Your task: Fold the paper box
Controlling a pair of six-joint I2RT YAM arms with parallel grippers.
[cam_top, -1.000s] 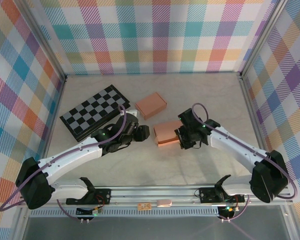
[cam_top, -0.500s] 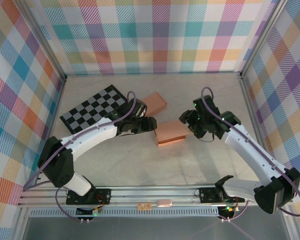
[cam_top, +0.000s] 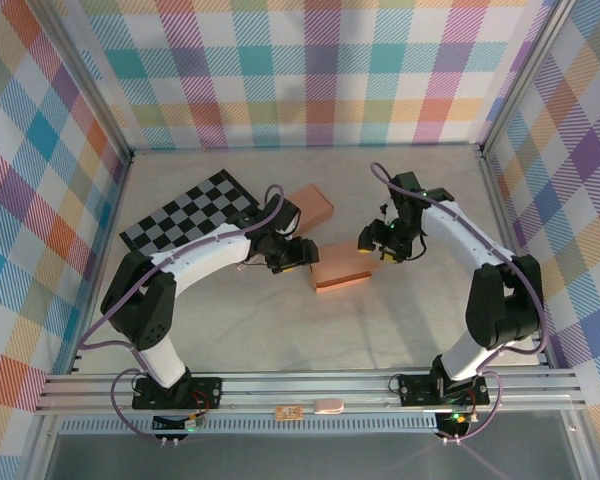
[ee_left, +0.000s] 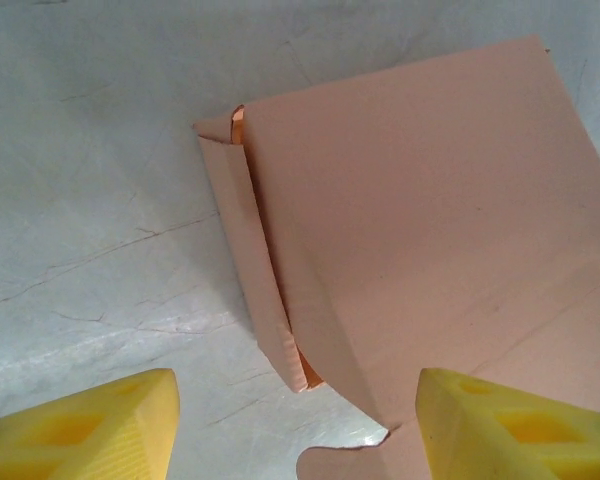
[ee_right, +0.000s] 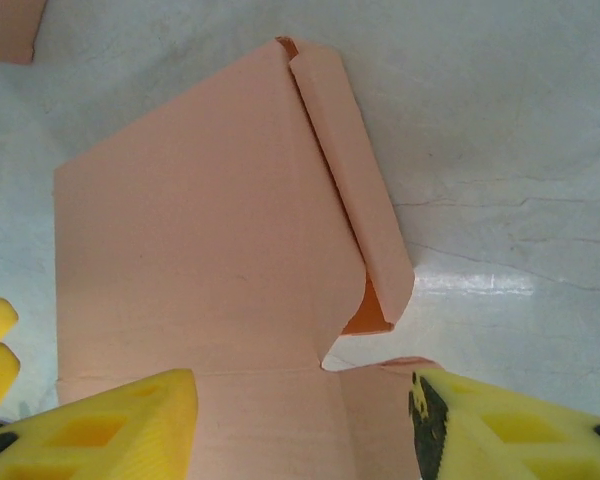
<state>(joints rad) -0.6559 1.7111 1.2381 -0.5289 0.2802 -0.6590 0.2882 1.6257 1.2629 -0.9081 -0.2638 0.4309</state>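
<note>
Arms first: my left one rises from its base at the near edge, bends sharply at the elbow and sweeps right across the table (cam_top: 400, 330), ending with my left gripper (cam_top: 298, 252) just beside the left end of the paper box (cam_top: 342, 265). My right arm climbs from its base, folds at the elbow by the right wall and stretches back toward the middle, putting my right gripper (cam_top: 373, 240) at the box's far right corner. My two wrists face each other across the box.

The paper box lies flat on the table near the centre, between my grippers, with its broad top face up. A second box (cam_top: 308, 207) sits just behind it, and the chessboard (cam_top: 185, 218) lies further left, under the line of my left forearm.

From my left wrist, my left gripper (ee_left: 300, 430) is spread wide, with its yellow fingertips (ee_left: 90, 425) well apart. The near one hangs over bare table and the other over the box's face. Nothing is pinched between them. A narrow flap (ee_left: 255, 260) is folded along the box's edge.

From my right wrist, my right gripper (ee_right: 305, 430) is likewise spread, with the box's face showing between its fingertips (ee_right: 100, 425) and neither pad squeezing it. The rounded flap (ee_right: 350, 180) on this end sticks out flat, and a dark orange gap shows at its corner.
</note>
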